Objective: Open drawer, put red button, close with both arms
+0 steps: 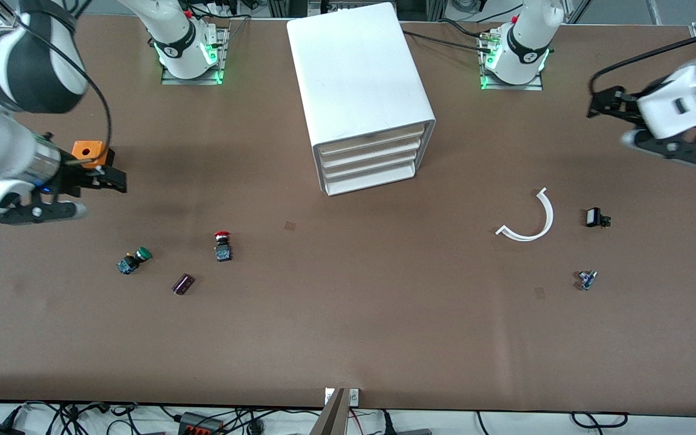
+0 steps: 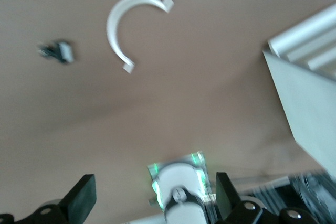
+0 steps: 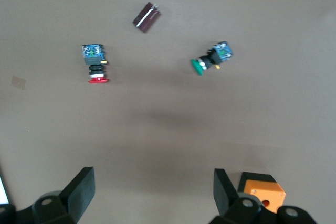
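The uppermost white plastic drawer [image 1: 372,140] of the white box-shaped cabinet [image 1: 357,78] is shut. The red-capped push-button switch [image 1: 223,245] lies on the brown surface [image 1: 348,314], toward the right arm's end.

Risk: the green-capped switch [image 1: 133,260] and dark purple cylinder [image 1: 183,283] lie near; a misaimed descent could take either one.

The right gripper [image 3: 152,195] hangs spread beside the orange box [image 3: 262,192]; the left gripper [image 2: 155,195] hangs spread, empty.

The right wrist and front views resolve the switch's blue base; only the front view shows all drawer fronts.

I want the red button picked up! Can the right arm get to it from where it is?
Probably yes. The right hand hangs open near the orange box, and only bare table lies between it and the red button. The green button sits aside.
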Motion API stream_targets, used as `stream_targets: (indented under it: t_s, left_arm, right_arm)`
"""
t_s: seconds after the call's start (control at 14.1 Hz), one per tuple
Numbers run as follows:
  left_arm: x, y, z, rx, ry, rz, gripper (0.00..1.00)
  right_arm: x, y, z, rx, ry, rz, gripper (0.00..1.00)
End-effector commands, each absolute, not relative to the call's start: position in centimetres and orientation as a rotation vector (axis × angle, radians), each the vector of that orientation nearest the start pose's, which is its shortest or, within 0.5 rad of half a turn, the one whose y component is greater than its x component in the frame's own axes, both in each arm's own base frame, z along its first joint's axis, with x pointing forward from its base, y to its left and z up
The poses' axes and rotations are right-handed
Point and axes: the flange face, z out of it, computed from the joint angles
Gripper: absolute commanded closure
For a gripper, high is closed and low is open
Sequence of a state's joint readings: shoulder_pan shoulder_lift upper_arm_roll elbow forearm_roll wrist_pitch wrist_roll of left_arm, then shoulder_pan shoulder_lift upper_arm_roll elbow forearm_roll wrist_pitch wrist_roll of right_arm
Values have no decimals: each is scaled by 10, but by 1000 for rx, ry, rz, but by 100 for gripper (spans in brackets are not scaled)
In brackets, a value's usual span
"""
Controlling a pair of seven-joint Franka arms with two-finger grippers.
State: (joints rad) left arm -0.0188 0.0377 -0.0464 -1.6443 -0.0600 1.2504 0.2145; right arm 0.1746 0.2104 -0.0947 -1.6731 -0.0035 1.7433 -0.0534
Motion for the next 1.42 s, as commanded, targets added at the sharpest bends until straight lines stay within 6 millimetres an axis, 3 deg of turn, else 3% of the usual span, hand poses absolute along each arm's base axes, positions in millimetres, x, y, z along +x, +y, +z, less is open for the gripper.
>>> stream_targets:
  t_s: [0.0,0.21,0.28,0.43,0.64,0.78,0.92,1.07,1.21,1.35]
  left_arm:
    - [538,-81,489,-3205,569,956,0]
    - [562,-111,403,-3423,537,1173,0]
    - [565,-126,387,-3513,512,1167,0]
    - [560,-180,352,-3613,623,1028,0]
    - [547,-225,312,-3708,817,817,0]
    - [539,-235,290,-3754,945,754,0]
    - [524,-245,268,-3826,986,798,0]
    - [503,-249,240,-3906,1149,800,14]
    - [491,-253,226,-4021,1089,807,18]
    - [487,-253,216,-4036,1086,836,29]
  right_arm:
    - [630,69,430,-3152,-239,257,0]
    - [652,119,375,-3126,-335,212,0]
    - [654,137,354,-3127,-377,206,0]
    - [657,158,312,-3129,-412,215,0]
    - [659,181,266,-3129,-459,182,0]
    - [659,186,239,-3121,-484,190,0]
    - [657,193,217,-3112,-496,194,0]
    - [656,201,202,-3103,-512,174,0]
    - [656,202,190,-3106,-502,171,0]
    - [655,202,186,-3105,-500,181,0]
